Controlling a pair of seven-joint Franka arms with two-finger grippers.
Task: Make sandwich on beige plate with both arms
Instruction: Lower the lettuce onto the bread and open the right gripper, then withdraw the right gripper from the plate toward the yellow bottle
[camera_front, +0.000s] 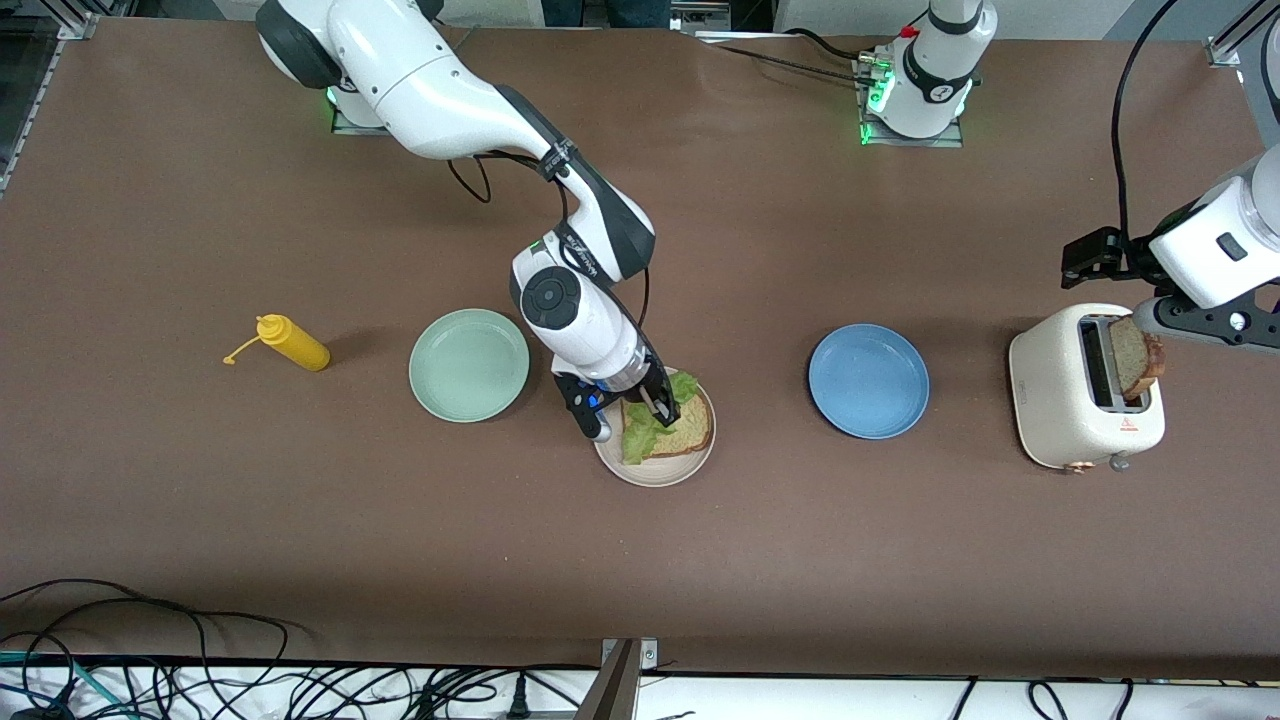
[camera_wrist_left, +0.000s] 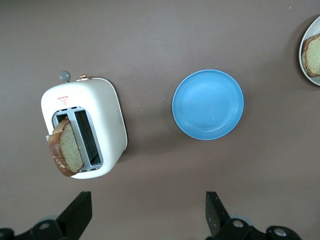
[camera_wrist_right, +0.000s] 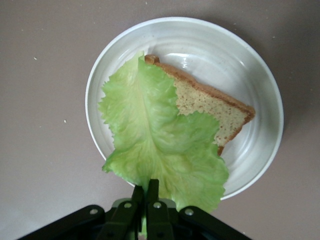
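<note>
The beige plate (camera_front: 660, 470) (camera_wrist_right: 250, 55) holds one slice of brown bread (camera_front: 692, 428) (camera_wrist_right: 210, 102). A ruffled green lettuce leaf (camera_front: 642, 428) (camera_wrist_right: 155, 135) covers part of that slice and hangs over the plate's rim. My right gripper (camera_front: 655, 402) (camera_wrist_right: 148, 192) is shut on the leaf's stem end, just above the plate. A second bread slice (camera_front: 1135, 358) (camera_wrist_left: 67, 147) stands tilted in a slot of the white toaster (camera_front: 1070, 410) (camera_wrist_left: 107, 110). My left gripper (camera_front: 1085, 262) (camera_wrist_left: 147, 215) hangs open and empty, high over the table beside the toaster.
A blue plate (camera_front: 868, 380) (camera_wrist_left: 207, 104) lies between the beige plate and the toaster. Toward the right arm's end sit a mint-green plate (camera_front: 469, 364) and a yellow squeeze bottle (camera_front: 293, 342) lying on its side. Cables run along the table's front edge.
</note>
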